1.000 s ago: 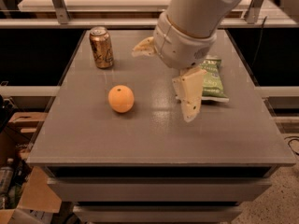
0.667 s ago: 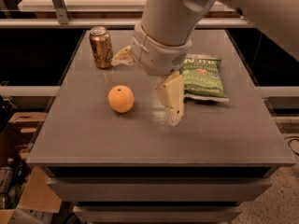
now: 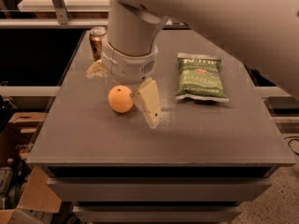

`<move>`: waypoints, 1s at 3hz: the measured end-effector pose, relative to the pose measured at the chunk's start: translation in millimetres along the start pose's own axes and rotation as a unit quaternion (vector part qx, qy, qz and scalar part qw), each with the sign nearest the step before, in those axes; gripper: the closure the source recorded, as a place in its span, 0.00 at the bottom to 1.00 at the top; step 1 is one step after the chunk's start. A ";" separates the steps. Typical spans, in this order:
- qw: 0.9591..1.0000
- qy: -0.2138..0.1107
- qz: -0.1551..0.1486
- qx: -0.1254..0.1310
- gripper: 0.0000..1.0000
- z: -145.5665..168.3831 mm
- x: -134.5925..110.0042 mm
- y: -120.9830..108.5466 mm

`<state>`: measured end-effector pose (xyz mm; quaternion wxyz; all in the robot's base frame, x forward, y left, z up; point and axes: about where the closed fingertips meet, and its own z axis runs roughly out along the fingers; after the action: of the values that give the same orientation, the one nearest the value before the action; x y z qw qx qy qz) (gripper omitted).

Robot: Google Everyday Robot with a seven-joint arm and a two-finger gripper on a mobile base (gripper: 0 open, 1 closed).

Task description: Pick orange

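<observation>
The orange [image 3: 120, 99] is round and smooth with a small dark dimple. It sits on the grey table [image 3: 219, 129], left of the middle. My gripper [image 3: 123, 87] hangs over it from the big white arm, open. One cream finger [image 3: 149, 102] stands just right of the orange, close to touching it. The other finger [image 3: 96, 69] is behind and to the left of the orange, apart from it. The orange lies between the two fingers and rests on the table.
A brown drink can [image 3: 97, 40] stands at the table's back left, partly behind the wrist. A green chip bag [image 3: 201, 77] lies flat to the right. Cardboard boxes [image 3: 18, 125] sit on the floor at the left.
The arm has swung left across the table, away from the chip bag. The gripper now straddles the orange instead of hanging to its right.
</observation>
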<state>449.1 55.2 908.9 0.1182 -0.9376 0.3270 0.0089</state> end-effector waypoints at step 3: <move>1.000 -0.004 -0.020 -0.017 0.00 27.5 19.0 -18.6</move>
<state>477.1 63.9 884.4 0.1040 -0.9456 0.3079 0.0160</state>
